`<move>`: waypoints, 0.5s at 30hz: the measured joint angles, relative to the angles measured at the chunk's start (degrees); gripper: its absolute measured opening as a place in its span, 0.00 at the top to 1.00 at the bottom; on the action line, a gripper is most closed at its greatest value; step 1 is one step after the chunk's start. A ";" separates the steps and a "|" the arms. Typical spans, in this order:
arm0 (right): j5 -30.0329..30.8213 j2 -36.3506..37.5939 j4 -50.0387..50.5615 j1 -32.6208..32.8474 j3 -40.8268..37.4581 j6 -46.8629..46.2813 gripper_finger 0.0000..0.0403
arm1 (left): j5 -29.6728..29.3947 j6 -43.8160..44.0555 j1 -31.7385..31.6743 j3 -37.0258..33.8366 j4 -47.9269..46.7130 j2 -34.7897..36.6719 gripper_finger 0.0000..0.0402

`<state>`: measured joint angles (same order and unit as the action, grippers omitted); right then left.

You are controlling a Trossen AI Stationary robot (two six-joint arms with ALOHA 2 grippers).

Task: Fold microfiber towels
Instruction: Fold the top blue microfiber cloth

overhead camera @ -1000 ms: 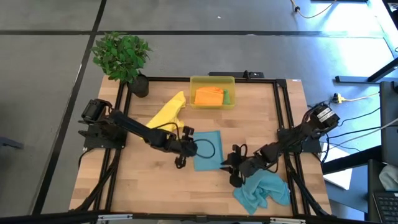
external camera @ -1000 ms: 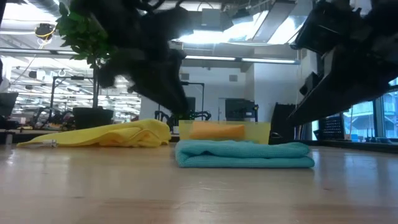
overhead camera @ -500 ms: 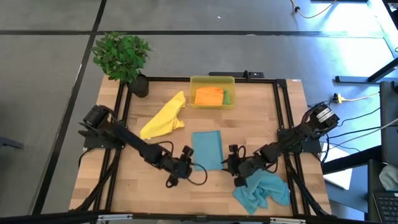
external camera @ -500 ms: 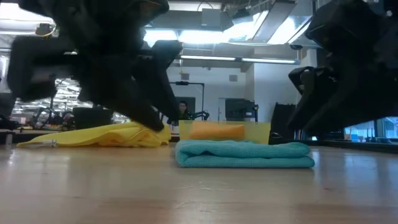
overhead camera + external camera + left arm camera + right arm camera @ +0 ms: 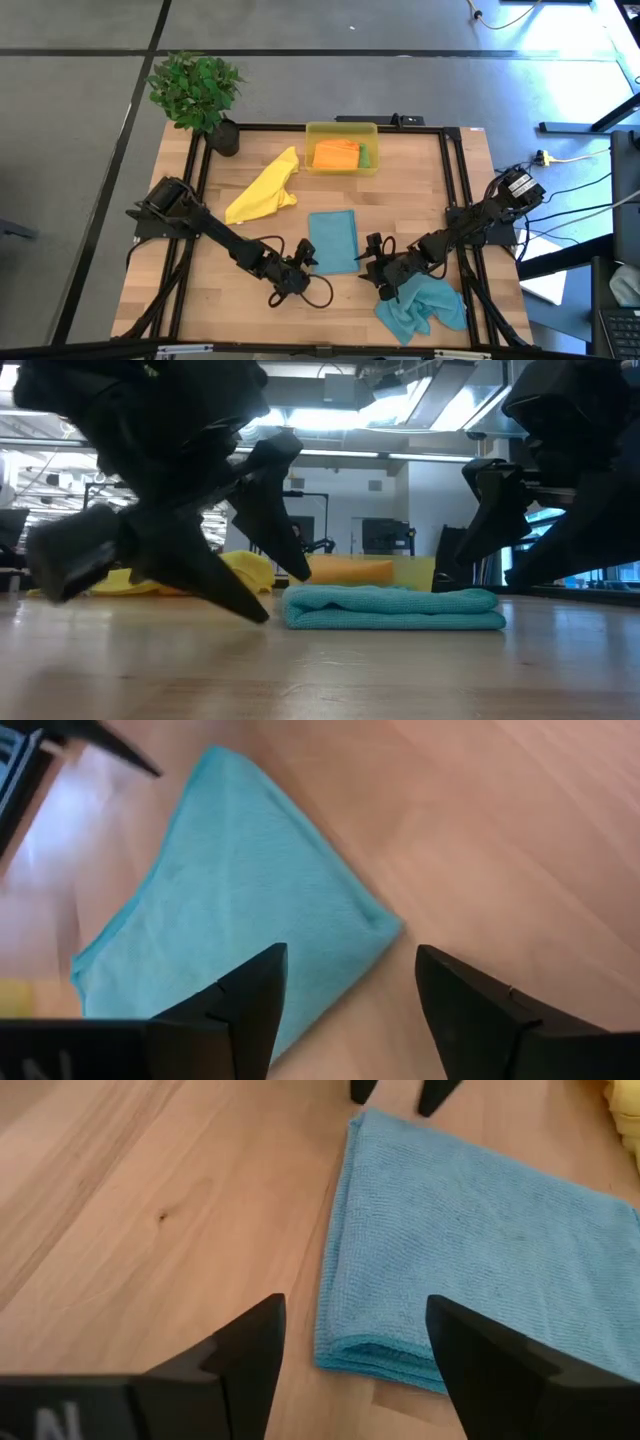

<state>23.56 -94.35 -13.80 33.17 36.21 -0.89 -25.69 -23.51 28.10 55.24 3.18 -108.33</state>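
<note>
The folded teal towel (image 5: 333, 240) lies mid-surface between the left end effector (image 5: 306, 253) and right end effector (image 5: 371, 250), both open and empty.

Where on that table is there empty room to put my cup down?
Bare wood lies along the right side, between the yellow bin and the crumpled blue towel, and at the near left corner. The middle is crowded: folded blue towel, yellow towel, and the open left gripper and right gripper.

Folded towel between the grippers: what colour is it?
Light teal-blue, plain; the folded towel shows best in the right wrist view.
</note>
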 joint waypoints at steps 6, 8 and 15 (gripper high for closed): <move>0.76 0.00 -0.07 0.00 0.00 -0.19 0.40 | -5.33 -4.45 1.72 0.15 5.25 -3.71 0.47; 0.76 0.00 -0.07 0.00 0.00 -0.34 0.40 | -6.52 -6.08 1.85 0.28 6.42 -4.55 0.47; 0.78 0.00 -0.07 0.00 0.00 -0.39 0.40 | -6.89 -10.37 1.39 0.31 7.36 -5.27 0.49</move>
<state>24.34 -94.35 -13.87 33.17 36.21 -1.28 -32.58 -33.88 29.50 55.55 10.55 -113.60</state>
